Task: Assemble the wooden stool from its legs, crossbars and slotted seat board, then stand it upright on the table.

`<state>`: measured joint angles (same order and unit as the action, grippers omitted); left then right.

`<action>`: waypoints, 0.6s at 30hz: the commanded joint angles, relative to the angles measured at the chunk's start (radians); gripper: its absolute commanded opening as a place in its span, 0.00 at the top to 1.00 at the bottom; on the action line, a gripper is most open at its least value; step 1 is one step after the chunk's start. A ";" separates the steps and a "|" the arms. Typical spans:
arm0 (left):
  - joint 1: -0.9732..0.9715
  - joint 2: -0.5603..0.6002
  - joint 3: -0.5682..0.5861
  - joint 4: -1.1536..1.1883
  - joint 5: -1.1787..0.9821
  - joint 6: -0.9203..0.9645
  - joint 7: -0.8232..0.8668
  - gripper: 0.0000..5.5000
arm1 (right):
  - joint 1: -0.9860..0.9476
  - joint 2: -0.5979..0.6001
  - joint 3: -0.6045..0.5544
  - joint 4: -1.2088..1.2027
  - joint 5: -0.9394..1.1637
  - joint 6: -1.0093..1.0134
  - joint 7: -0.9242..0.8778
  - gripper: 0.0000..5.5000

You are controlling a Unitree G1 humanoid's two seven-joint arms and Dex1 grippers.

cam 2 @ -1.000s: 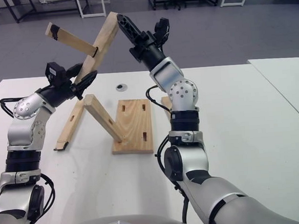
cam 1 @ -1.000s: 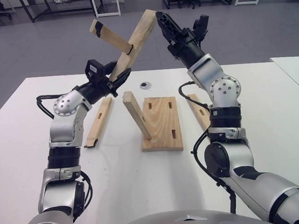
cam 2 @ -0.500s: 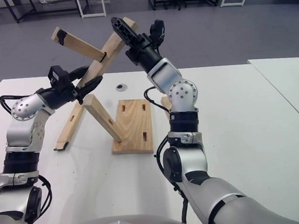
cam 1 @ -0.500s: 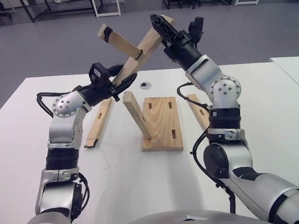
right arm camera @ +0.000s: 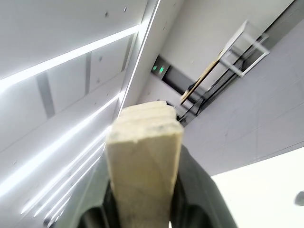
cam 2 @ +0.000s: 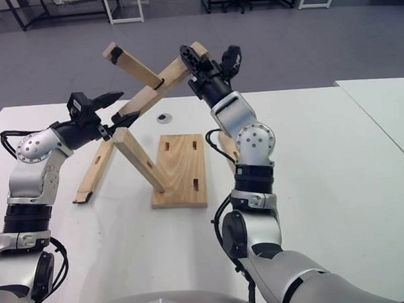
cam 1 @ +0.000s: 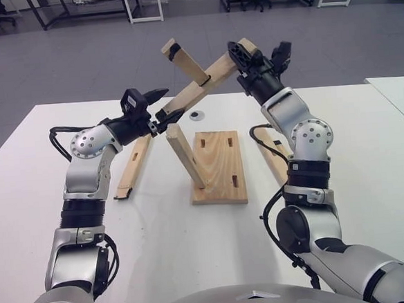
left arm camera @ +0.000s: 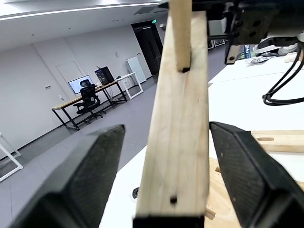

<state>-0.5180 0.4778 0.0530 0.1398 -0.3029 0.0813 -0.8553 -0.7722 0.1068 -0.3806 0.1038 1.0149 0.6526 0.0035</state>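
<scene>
A wooden leg hangs slanted above the table's far side, with a crossbar stuck in its slot and pointing up and back. My right gripper is shut on the leg's upper end. My left gripper is open around the lower end, its fingers spread to either side of the wood. The slotted seat board lies flat mid-table. One leg stands tilted in its near-left slot.
Another leg lies flat on the table left of the board. A further wooden piece lies to the board's right, beside my right arm. A small round grommet sits behind the board.
The held leg with its crossbar has swung to the right and lies flatter. My right gripper closed on its upper end. My left gripper has opened and let go of the lower end.
</scene>
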 commanded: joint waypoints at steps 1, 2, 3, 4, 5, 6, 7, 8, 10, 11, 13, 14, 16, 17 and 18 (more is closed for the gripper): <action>0.061 0.047 0.081 0.019 0.028 0.011 0.092 0.28 | 0.132 -0.027 0.005 -0.181 -0.051 0.000 -0.116 0.82; 0.107 0.042 0.104 -0.012 0.032 0.034 0.140 0.24 | 0.201 -0.057 0.019 -0.280 -0.086 0.023 -0.158 0.82; 0.152 0.027 0.119 -0.048 0.033 0.056 0.190 0.20 | 0.279 -0.084 0.029 -0.391 -0.106 0.055 -0.203 0.82; 0.233 0.003 0.127 -0.112 0.038 0.090 0.246 0.17 | 0.369 -0.095 0.019 -0.515 -0.081 0.100 -0.272 0.82; 0.331 -0.029 0.124 -0.177 0.050 0.124 0.305 0.15 | 0.455 -0.109 0.008 -0.632 -0.055 0.144 -0.337 0.82; 0.422 -0.061 0.107 -0.223 0.072 0.151 0.357 0.15 | 0.520 -0.115 -0.002 -0.718 -0.037 0.168 -0.384 0.82; 0.488 -0.090 0.091 -0.259 0.084 0.177 0.398 0.15 | 0.561 -0.118 -0.006 -0.770 -0.026 0.182 -0.419 0.82; 0.528 -0.119 0.065 -0.290 0.084 0.203 0.424 0.15 | 0.585 -0.114 -0.007 -0.794 -0.017 0.183 -0.443 0.82; 0.554 -0.148 0.001 -0.314 0.104 0.255 0.446 0.15 | 0.613 -0.107 -0.003 -0.805 0.007 0.182 -0.481 0.82; 0.553 -0.139 -0.049 -0.305 0.145 0.268 0.445 0.15 | 0.622 -0.108 0.002 -0.806 0.020 0.186 -0.498 0.82; 0.550 -0.119 -0.107 -0.294 0.204 0.292 0.450 0.15 | 0.633 -0.114 0.014 -0.800 0.053 0.194 -0.522 0.82; 0.552 -0.113 -0.120 -0.296 0.216 0.311 0.451 0.15 | 0.637 -0.112 0.014 -0.798 0.084 0.195 -0.541 0.82; 0.559 -0.107 -0.136 -0.307 0.229 0.352 0.447 0.15 | 0.641 -0.118 0.014 -0.800 0.133 0.196 -0.575 0.82; 0.563 -0.104 -0.146 -0.319 0.234 0.373 0.448 0.15 | 0.644 -0.129 0.019 -0.806 0.147 0.199 -0.590 0.82; 0.568 -0.105 -0.153 -0.336 0.236 0.397 0.452 0.15 | 0.647 -0.142 0.024 -0.810 0.161 0.202 -0.601 0.82</action>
<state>0.0386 0.3611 -0.0819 -0.1649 -0.0799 0.4318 -0.4119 -0.1381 -0.0104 -0.3662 -0.6874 1.1416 0.8429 -0.5684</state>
